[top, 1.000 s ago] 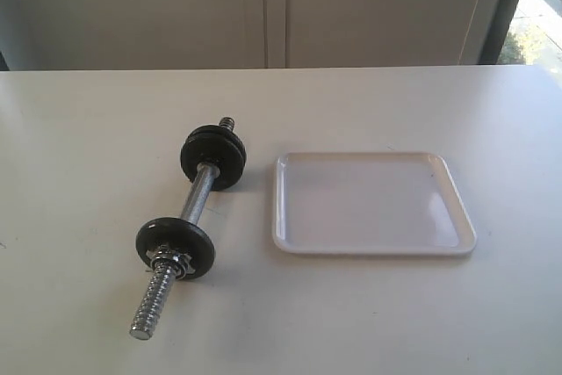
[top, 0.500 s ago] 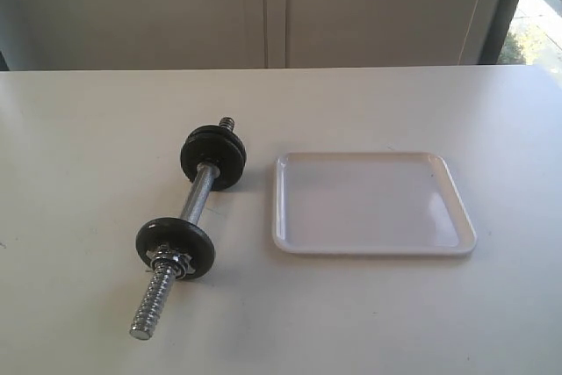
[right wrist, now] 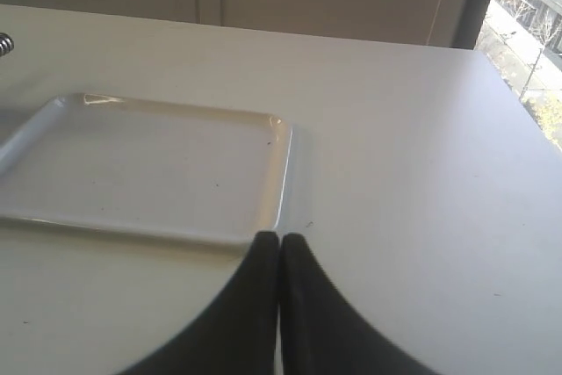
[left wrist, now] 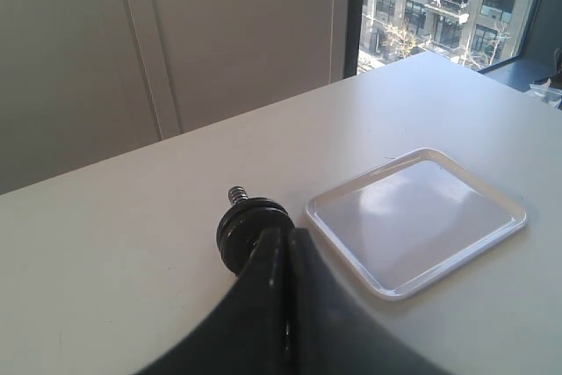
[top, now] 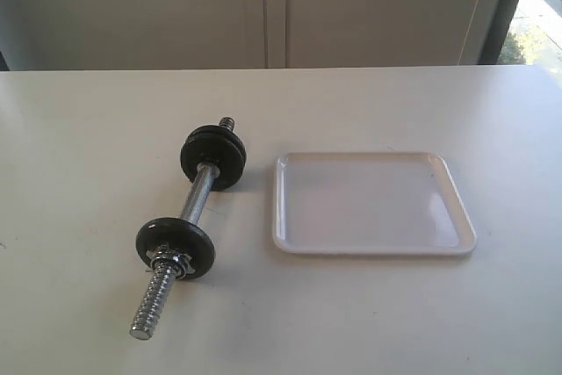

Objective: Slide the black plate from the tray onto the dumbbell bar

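The dumbbell bar [top: 199, 199] lies slanted on the table left of centre, with two black discs together at its far end, another black disc [top: 175, 248] nearer the front, and a silver star nut [top: 172, 261] against it. The white tray [top: 371, 203] sits to its right and holds nothing; no loose black plate shows in any view. My left gripper [left wrist: 287, 233] is shut and empty, raised high, short of the bar's far discs [left wrist: 250, 230]. My right gripper [right wrist: 279, 238] is shut and empty, raised near a corner of the tray [right wrist: 149, 164]. Neither gripper shows in the exterior view.
The white table [top: 88, 129] ends at a wall of pale panels [top: 263, 6] at the back. A window [top: 540, 6] stands at the far right. The bar's bare threaded end [top: 151, 305] points toward the table's front.
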